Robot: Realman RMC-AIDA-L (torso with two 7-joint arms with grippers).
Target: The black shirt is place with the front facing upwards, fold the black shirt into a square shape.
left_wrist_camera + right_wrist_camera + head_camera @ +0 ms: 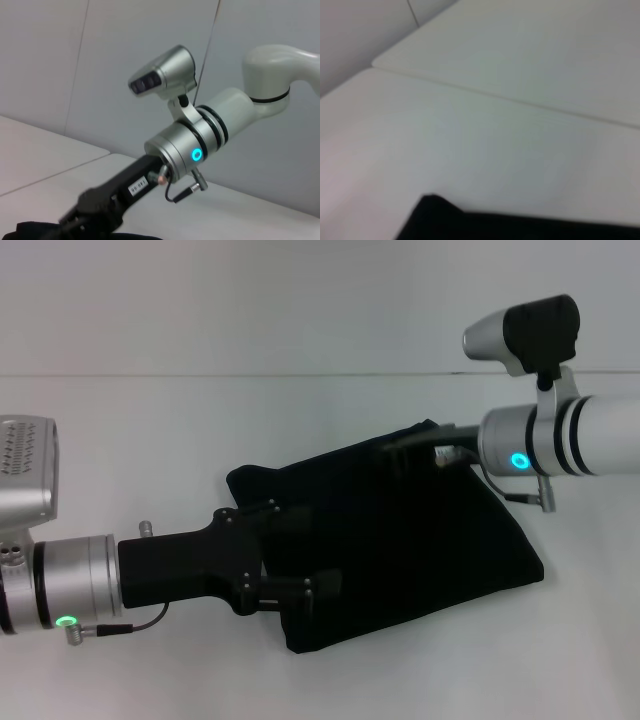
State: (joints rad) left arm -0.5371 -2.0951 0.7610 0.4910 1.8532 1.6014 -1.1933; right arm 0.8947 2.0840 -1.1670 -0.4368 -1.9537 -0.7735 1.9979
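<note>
- Left end effector (300, 560): we see it reaching in over the near-left edge of the black shirt (420, 550), its black fingers held above the cloth. The fingertips are apart, not pinched on fabric.
- Right end effector (425, 452): we find it at the far edge of the shirt, by the raised far corner. Its fingers merge with the dark fabric, and we cannot tell whether they are parted or clamped. In the left wrist view the same end effector (95, 210) slopes down to the shirt's edge (30, 231) at the bottom of the picture.
- Shirt: we see it lying on the white desk (150, 430) as a folded, roughly four-sided dark bundle, wider than it is deep, between the two end effectors. No lettering or label shows on the upturned face.
- Right wrist view: we make out only a black corner of the shirt (450, 222) against the pale desk (495, 125), with a seam line crossing the desk beyond the shirt.
</note>
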